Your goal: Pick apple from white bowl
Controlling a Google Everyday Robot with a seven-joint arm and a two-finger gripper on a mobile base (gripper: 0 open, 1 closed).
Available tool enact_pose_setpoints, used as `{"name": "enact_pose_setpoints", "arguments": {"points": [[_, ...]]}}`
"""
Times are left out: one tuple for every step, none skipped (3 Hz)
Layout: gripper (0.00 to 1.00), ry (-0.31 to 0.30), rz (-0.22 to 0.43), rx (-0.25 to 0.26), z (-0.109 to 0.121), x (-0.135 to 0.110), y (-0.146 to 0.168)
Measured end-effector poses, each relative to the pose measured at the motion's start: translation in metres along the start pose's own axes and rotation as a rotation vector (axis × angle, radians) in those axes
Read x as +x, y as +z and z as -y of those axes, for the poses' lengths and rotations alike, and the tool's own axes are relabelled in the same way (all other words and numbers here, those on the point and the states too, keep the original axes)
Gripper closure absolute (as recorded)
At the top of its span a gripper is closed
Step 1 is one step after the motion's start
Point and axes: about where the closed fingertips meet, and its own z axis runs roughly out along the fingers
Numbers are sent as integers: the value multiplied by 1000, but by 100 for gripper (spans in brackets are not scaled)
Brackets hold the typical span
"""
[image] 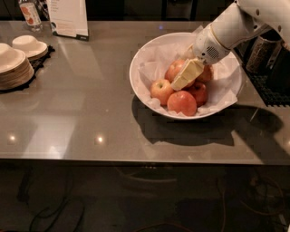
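The white bowl (pixel 144 63), wide and lined with crinkled white paper, stands on the grey table right of the middle and holds several apples. The apple (pixel 173 69), large and orange-red, lies at the back of the pile, partly hidden by my gripper. My gripper (pixel 185 75), cream-coloured, reaches down from the upper right into the bowl. It lies across this apple, with its tip between it, a paler yellow-orange apple (pixel 161 90) and a small dark red apple (pixel 199 92). Another orange-red apple (pixel 182 103) lies at the front.
Stacked cream plates (pixel 13 68) and small bowls (pixel 28 45) stand at the table's left edge. A sign stand (pixel 68 18) and a bottle (pixel 30 12) stand at the back left. A dark rack (pixel 267 72) stands to the right of the bowl.
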Motion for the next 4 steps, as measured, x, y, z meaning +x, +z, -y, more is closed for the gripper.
{"name": "enact_pose_setpoints", "arguments": {"points": [[65,0,0,0,0,0,0],[89,0,0,0,0,0,0],[100,0,0,0,0,0,0],[100,4,-8,-1,1,1,-3]]}}
